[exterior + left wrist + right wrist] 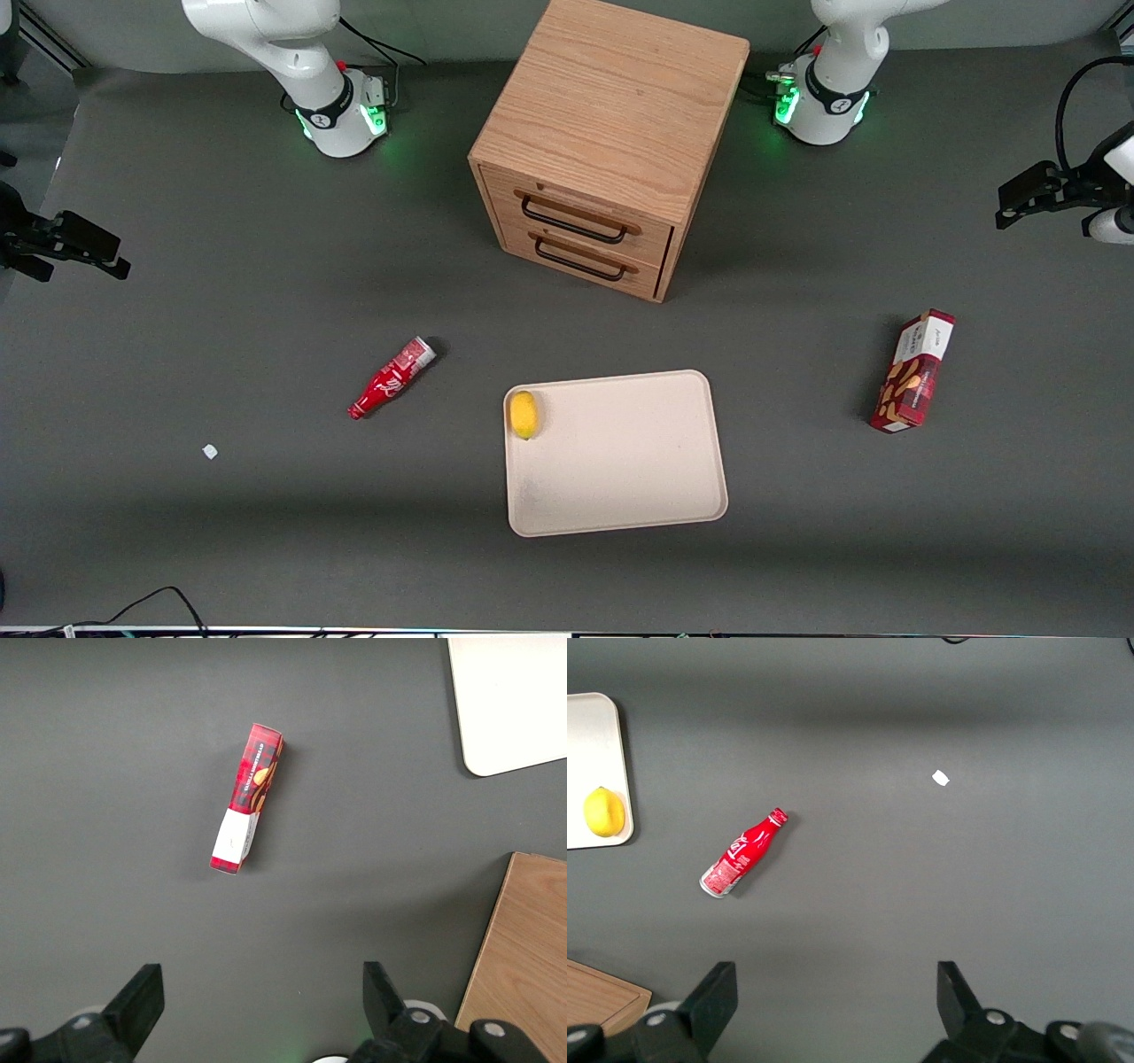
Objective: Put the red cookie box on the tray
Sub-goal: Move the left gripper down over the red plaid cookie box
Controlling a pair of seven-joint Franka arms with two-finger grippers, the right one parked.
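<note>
Front view: the box (915,371) lies flat on the table (221,549) toward the working arm's end, well apart from the tray (620,461), its white end panel pointing away from the camera. The tray already holds a lemon (524,414) near one corner, so most of its surface is free. The gripper (1028,199) hangs high, near the edge of this view, farther from the camera than the box and not touching anything. A cabinet (602,142) stands farther from the camera than the tray, and a bottle (391,378) lies toward the parked arm's end.

Left wrist view: the gripper's fingers (142,997) are spread wide and hold nothing; the box (247,797) sits on bare table ahead of them, a corner of the tray (509,700) in sight. The step in hand is the approach. To do it well, I judge the wrist should turn so the fingers straddle the box's narrow width near its middle, then descend straight. Gripping across the long axis would likely fail; gripping near an end may let it tilt.

Right wrist view: the bottle, lemon, a tray edge, a corner of the cabinet and a small white scrap (940,777) show.
</note>
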